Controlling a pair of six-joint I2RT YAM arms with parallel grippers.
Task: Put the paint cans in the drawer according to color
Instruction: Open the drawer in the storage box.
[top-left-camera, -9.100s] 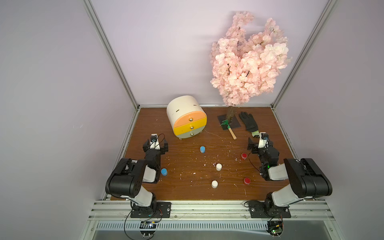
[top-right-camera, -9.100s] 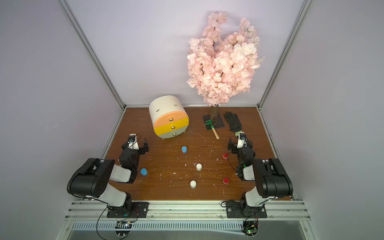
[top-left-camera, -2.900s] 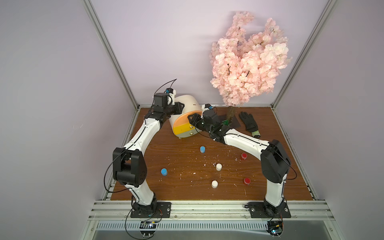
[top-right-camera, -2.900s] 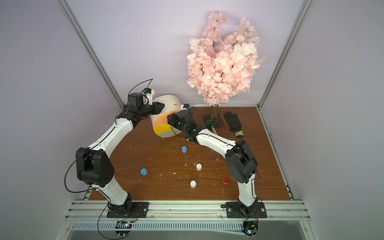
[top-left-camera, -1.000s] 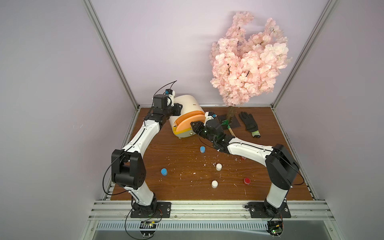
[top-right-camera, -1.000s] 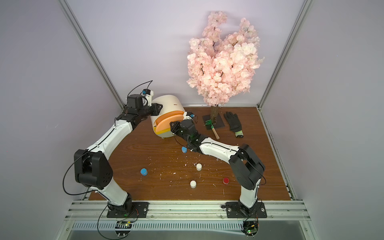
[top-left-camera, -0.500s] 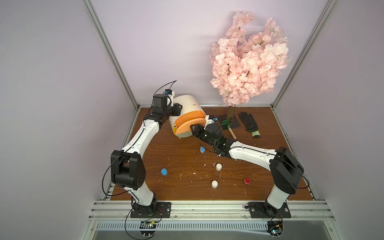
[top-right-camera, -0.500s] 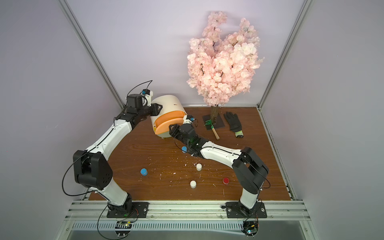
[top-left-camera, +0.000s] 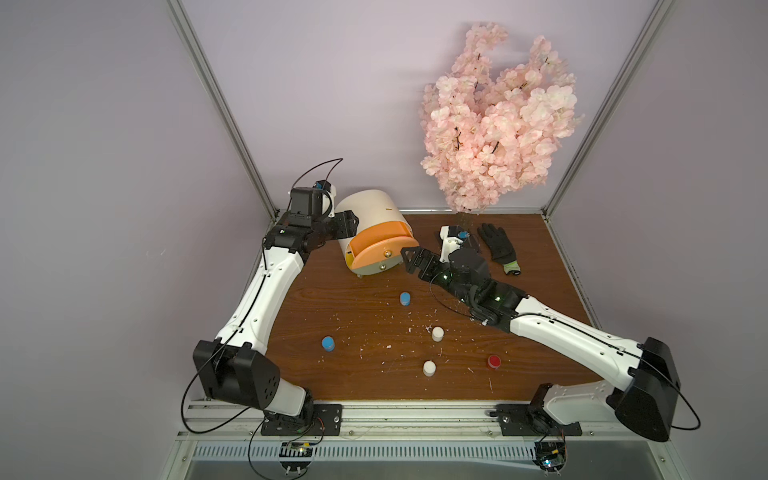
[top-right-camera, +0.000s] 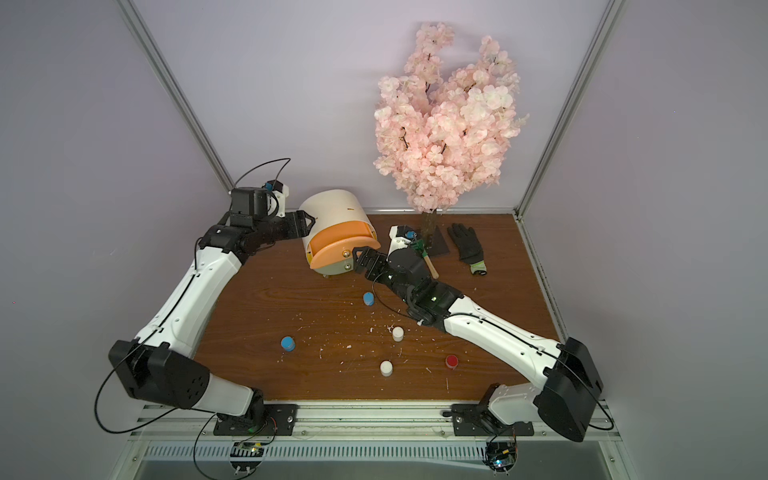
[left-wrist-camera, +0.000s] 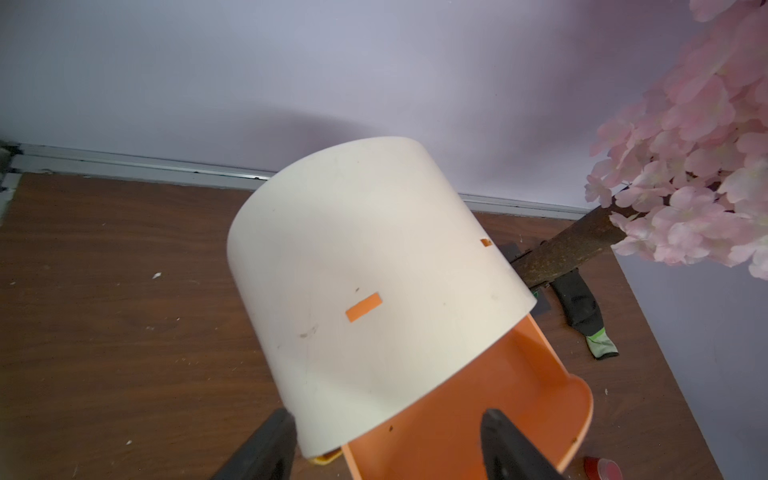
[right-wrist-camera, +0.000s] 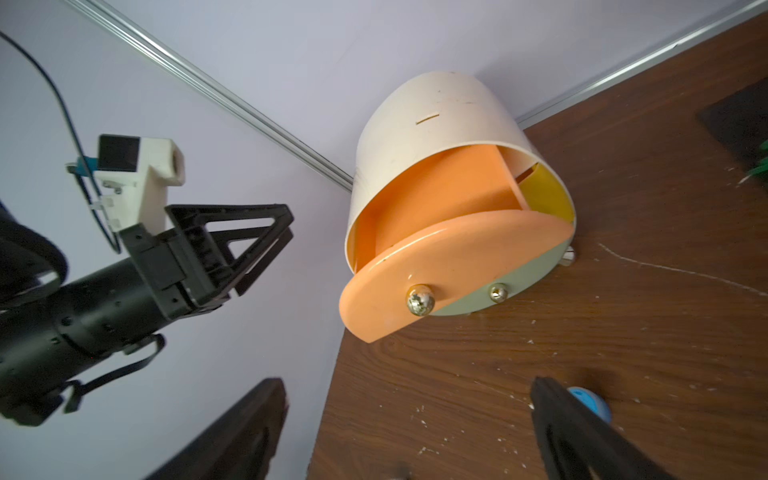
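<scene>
The drawer cabinet (top-left-camera: 370, 212) is cream and stands at the back of the table, with its peach top drawer (top-left-camera: 380, 249) pulled out, also clear in the right wrist view (right-wrist-camera: 449, 266). My left gripper (top-left-camera: 351, 220) is open at the cabinet's left side, its jaws clear of the shell. My right gripper (top-left-camera: 411, 262) hangs open just right of the drawer front, holding nothing. On the table stand two blue paint cans (top-left-camera: 404, 299) (top-left-camera: 328, 343), two white ones (top-left-camera: 437, 333) (top-left-camera: 429, 368) and two red ones (top-left-camera: 493, 361). The near blue can (right-wrist-camera: 590, 405) peeks from behind a right finger.
A pink blossom tree (top-left-camera: 498, 116) stands at the back right, with a black glove (top-left-camera: 498, 247) and a small wooden-handled tool (top-right-camera: 430, 266) by its base. White crumbs litter the brown table (top-left-camera: 353, 374). Walls close in on three sides.
Both grippers went from shut to open. The right one let go of the peach drawer's knob and backed off slightly; the drawer stands further out. The left one released the cabinet.
</scene>
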